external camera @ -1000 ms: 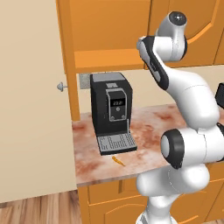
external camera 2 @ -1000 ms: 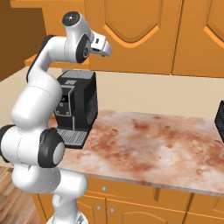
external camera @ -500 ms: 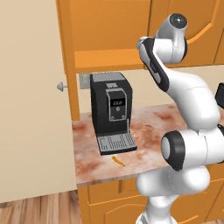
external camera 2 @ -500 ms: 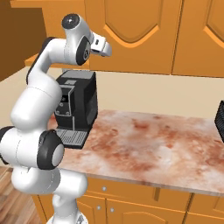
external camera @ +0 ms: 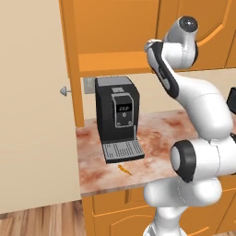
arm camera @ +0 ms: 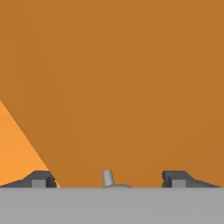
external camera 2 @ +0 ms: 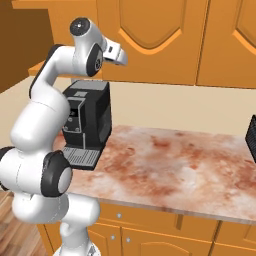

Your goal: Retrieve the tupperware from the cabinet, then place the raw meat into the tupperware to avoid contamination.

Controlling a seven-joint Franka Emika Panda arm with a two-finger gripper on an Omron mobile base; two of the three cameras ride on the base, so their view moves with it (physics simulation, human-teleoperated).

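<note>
A: Gripper state?

B: In my hand view the gripper (arm camera: 109,179) stood wide open, one dark tip low on each side, nothing between them. A small silver knob (arm camera: 108,177) sat in the gap, not touched as far as I could tell. Behind it was a flat orange door panel of the cabinet (arm camera: 131,87), close up.

A: Where was the hand in the room?

B: Up high. In the right base view the hand (external camera 2: 114,53) was against the closed arched-panel doors of the cabinet (external camera 2: 150,40), above the coffee machine (external camera 2: 89,122).

A: Cabinet look?

B: Orange wood. In the left base view the cabinet (external camera: 110,32) had its left door (external camera: 32,106) swung open, seen nearly edge-on, a round knob (external camera: 64,91) at its edge. The open bay showed one shelf (external camera: 115,62); I couldn't see any tupperware on it.

A: Meat?

B: The raw meat (external camera: 124,169) was a tiny orange-brown sliver, flat on the marbled counter (external camera: 161,133), just in front of the coffee machine's drip tray (external camera: 122,151), near the counter's front edge, well below the gripper.

A: Room to move?

B: Counter right of the machine was bare in the right base view up to a dark object (external camera 2: 251,142) at the far right edge. The open door boxed in the left side.
</note>
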